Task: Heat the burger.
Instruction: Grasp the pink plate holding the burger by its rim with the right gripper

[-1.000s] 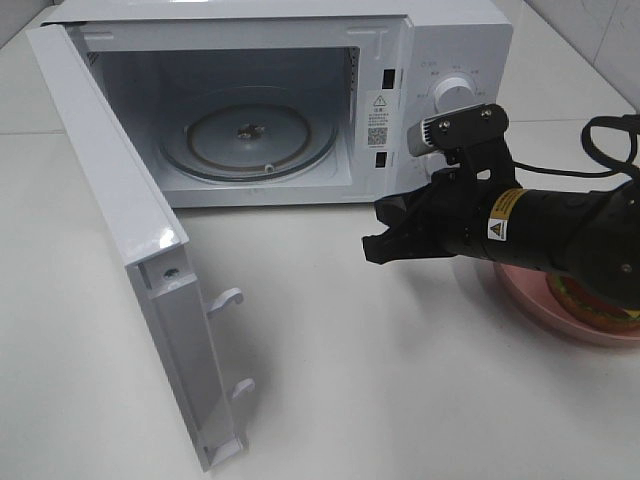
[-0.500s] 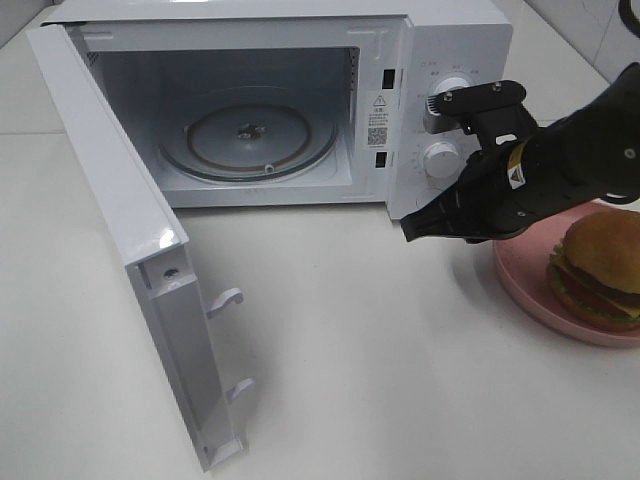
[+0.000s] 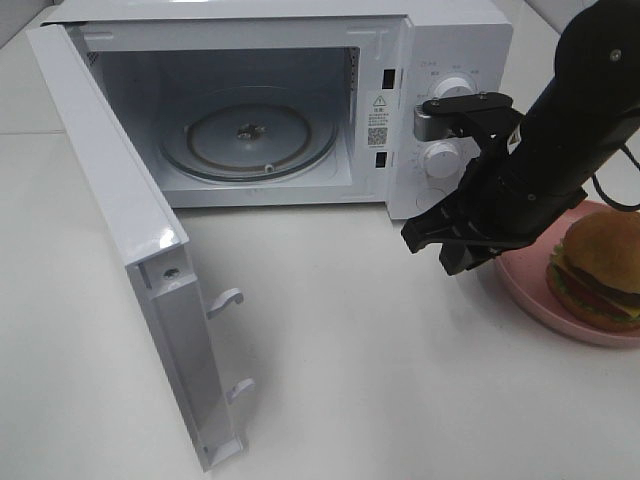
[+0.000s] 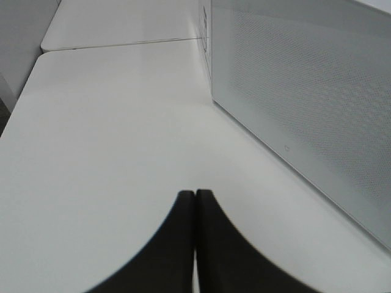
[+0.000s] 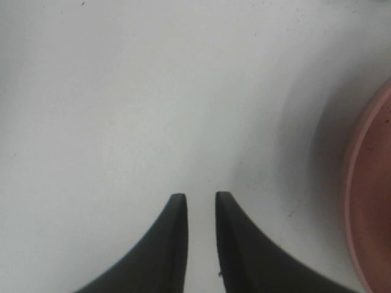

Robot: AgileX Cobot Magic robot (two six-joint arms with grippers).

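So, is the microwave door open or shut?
Open. The door stands swung wide from the microwave, and the bare glass turntable inside is in plain view.

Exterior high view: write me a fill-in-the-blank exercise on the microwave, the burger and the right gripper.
The microwave has its door standing ____.
The burger rests on a ____ plate.
The glass turntable inside the microwave is ____.
The right gripper holds ____.
Missing words: open; pink; empty; nothing.
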